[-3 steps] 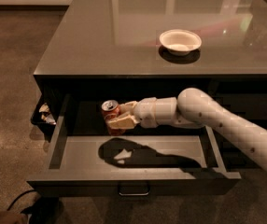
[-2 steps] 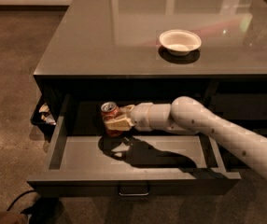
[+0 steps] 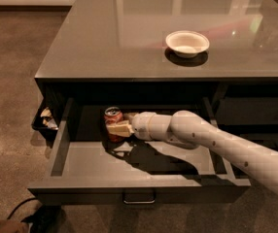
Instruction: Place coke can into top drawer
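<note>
In the camera view we see the gripper (image 3: 116, 128) inside the open top drawer (image 3: 88, 160), its fingers opening around the upright coke can (image 3: 112, 115) near the drawer's back. We cannot tell whether the can touches the drawer floor. The white arm (image 3: 217, 142) trails behind the gripper. Above and beyond it, a white bowl (image 3: 187, 43) rests on the grey countertop (image 3: 119, 38).
</note>
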`<state>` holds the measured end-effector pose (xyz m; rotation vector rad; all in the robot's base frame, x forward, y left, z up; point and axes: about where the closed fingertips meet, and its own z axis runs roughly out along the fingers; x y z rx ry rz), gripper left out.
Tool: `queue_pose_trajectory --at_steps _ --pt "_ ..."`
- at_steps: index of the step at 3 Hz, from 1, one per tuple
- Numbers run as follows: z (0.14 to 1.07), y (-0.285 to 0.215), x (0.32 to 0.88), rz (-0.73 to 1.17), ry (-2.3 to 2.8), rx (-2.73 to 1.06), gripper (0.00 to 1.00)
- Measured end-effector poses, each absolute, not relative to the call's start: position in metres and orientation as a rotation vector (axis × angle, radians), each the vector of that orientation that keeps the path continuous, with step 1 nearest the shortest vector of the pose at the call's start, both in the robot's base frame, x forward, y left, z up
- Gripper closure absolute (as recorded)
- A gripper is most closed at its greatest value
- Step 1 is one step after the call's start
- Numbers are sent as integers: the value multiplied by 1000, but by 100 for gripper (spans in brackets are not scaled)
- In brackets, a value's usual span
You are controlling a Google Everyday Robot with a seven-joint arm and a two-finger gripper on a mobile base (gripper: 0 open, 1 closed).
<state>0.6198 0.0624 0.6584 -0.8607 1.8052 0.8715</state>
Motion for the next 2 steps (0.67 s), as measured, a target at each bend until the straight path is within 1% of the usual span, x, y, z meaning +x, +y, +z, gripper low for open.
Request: queue_pose_trajectory --at_steps 2 --pt "650 60 630 913 1829 -699 11"
